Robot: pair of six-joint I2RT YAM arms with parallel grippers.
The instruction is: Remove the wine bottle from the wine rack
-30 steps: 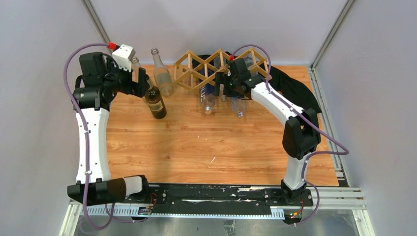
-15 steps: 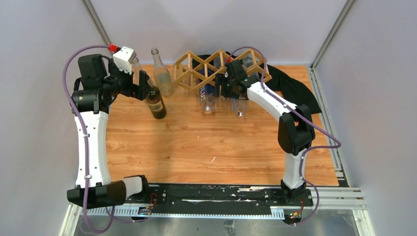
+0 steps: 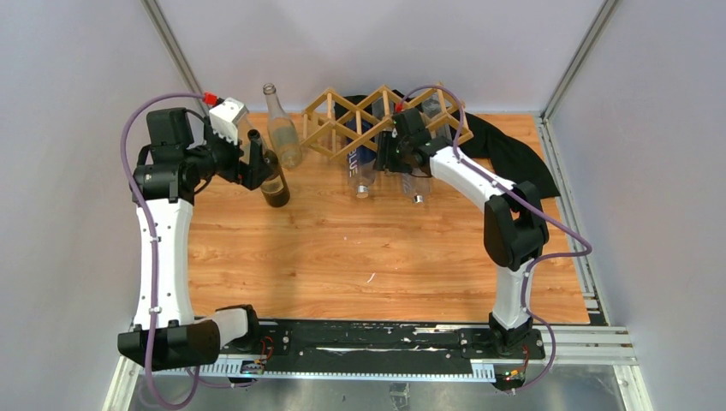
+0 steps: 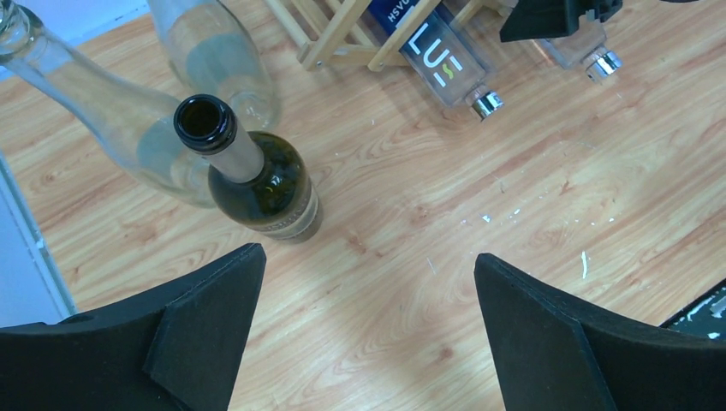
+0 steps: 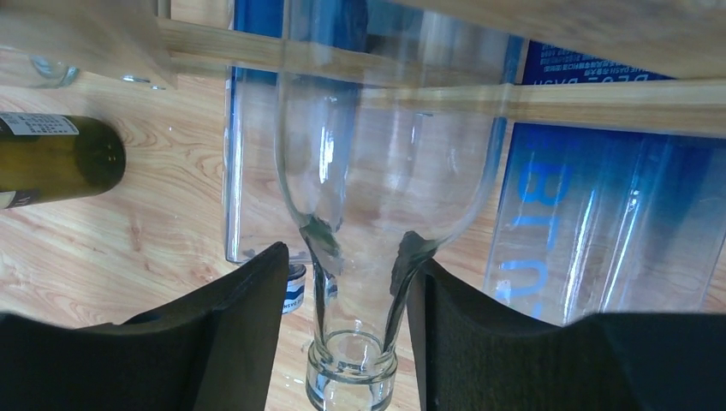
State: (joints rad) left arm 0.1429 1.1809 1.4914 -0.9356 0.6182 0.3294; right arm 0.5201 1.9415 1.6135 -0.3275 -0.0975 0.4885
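The wine rack (image 3: pixel 342 116) is a light wooden lattice at the back of the table, and its slats (image 5: pixel 599 98) cross the top of the right wrist view. A clear glass wine bottle (image 5: pixel 385 171) lies in it with its neck pointing out. My right gripper (image 5: pixel 347 257) straddles that neck. The right finger (image 5: pixel 479 342) touches the glass, while a narrow gap remains at the left finger (image 5: pixel 231 334). In the top view the right gripper (image 3: pixel 395 158) covers that bottle. My left gripper (image 4: pixel 368 334) hangs wide open over bare wood beside a dark green bottle (image 4: pixel 261 184).
The dark green bottle (image 3: pixel 274 184) stands left of the rack with clear bottles (image 3: pixel 282 137) behind it. Blue-labelled clear bottles (image 3: pixel 363 175) lie in the rack beside the gripped neck. A black cloth (image 3: pixel 505 150) lies behind the rack at the right.
My right gripper's jaws have narrowed from wide open to close around the bottle neck. The left gripper has shifted a little right, still clear of the dark green bottle.
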